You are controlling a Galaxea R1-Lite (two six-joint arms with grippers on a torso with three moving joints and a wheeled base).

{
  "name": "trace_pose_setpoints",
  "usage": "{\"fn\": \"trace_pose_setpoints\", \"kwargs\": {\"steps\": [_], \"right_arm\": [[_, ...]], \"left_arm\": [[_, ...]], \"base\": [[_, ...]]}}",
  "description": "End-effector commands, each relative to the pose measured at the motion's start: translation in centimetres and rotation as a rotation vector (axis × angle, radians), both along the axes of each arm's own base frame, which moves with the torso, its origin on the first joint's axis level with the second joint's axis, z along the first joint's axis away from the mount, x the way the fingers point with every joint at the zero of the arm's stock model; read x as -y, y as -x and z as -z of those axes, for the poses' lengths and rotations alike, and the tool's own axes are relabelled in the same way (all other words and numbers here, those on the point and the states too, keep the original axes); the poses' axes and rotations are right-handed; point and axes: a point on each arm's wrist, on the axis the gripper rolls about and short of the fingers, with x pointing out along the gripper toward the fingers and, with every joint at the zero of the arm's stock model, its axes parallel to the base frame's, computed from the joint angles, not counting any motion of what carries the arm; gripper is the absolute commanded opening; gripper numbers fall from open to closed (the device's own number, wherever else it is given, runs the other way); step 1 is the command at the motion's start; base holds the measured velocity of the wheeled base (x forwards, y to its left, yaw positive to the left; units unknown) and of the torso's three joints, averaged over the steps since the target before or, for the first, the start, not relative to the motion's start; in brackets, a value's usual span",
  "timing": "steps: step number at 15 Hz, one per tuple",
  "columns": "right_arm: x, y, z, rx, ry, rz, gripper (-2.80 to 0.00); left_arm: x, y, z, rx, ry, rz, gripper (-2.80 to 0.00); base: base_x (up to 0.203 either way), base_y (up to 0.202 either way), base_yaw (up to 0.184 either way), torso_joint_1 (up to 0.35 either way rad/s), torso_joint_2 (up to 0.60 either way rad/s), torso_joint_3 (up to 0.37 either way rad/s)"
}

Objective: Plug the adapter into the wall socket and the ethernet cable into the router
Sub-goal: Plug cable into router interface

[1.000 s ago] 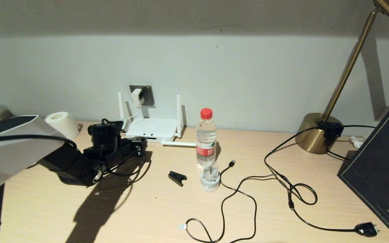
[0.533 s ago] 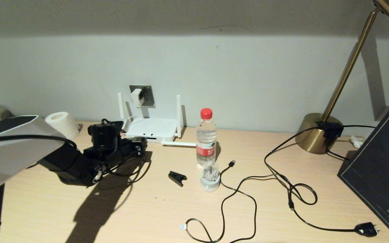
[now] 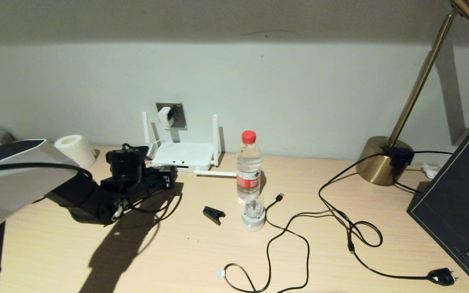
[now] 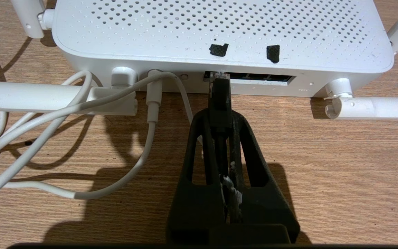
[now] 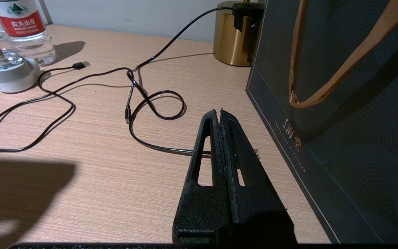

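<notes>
The white router [image 4: 219, 27] lies at the wall with its dark ports [image 4: 254, 77] facing my left gripper [image 4: 219, 116]. That gripper is shut on the black plug of the ethernet cable [image 4: 219, 95]. The plug's clear tip sits at the mouth of the port at one end of the row. In the head view the left gripper [image 3: 167, 179] is just in front of the router [image 3: 183, 156]. The white adapter [image 3: 165, 116] sits in the grey wall socket [image 3: 176, 114], and its white cord [image 4: 152, 114] runs into the router. My right gripper [image 5: 219, 112] is shut and empty, over the desk.
A water bottle [image 3: 248, 165], a small bulb on a white base [image 3: 253, 215] and a black clip [image 3: 213, 214] stand mid-desk. A thin USB cable [image 3: 287, 232] and the lamp cord [image 3: 442, 276] trail right. Brass lamp base [image 3: 381, 160], dark bag [image 3: 458, 203], paper roll [image 3: 75, 149].
</notes>
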Motion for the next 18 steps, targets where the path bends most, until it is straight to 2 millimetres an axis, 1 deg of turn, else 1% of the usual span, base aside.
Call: {"fn": "trace_pose_setpoints", "kwargs": {"steps": [1, 18], "right_arm": [[0.00, -0.28, 0.92, -0.034, 0.000, 0.000, -2.80], [0.00, -0.28, 0.94, -0.035, 0.000, 0.000, -2.80]], "left_arm": [[-0.01, -0.02, 0.05, 0.002, 0.001, 0.000, -2.80], [-0.03, -0.33, -0.11, 0.011, 0.002, -0.001, -2.80]], "base": [[0.000, 0.000, 0.000, 0.000, 0.00, 0.000], [0.000, 0.000, 0.000, 0.000, 0.00, 0.000]]}}
